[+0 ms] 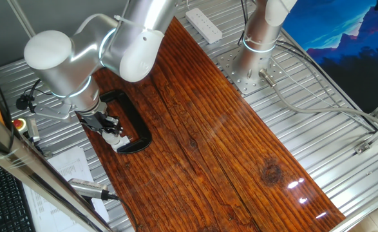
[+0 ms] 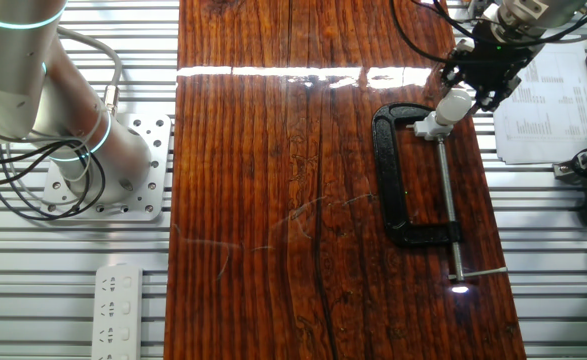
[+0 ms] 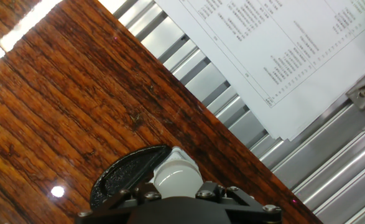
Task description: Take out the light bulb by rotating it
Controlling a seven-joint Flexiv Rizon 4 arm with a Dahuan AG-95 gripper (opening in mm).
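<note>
The light bulb (image 2: 454,105) is small and white. It sticks up from a white socket block (image 2: 428,126) that a black C-clamp (image 2: 393,190), lying flat on the wooden board, holds in its jaws. My gripper (image 2: 470,90) stands over the bulb's dome with black fingers on either side, half open. In one fixed view the gripper (image 1: 109,127) sits at the board's left edge, just above the white bulb (image 1: 115,138). The hand view shows the bulb's dome (image 3: 177,173) right in front of the gripper body (image 3: 177,190), with the clamp's black pad (image 3: 125,177) beside it. The screw base is hidden.
The clamp's screw rod (image 2: 448,200) runs along the board's edge toward its handle. Printed paper (image 2: 548,110) lies on the metal slats beside the board. A silver tool with a cable (image 1: 89,188) lies near the paper. A power strip (image 1: 203,24) and the arm's base (image 1: 256,55) are at the far side.
</note>
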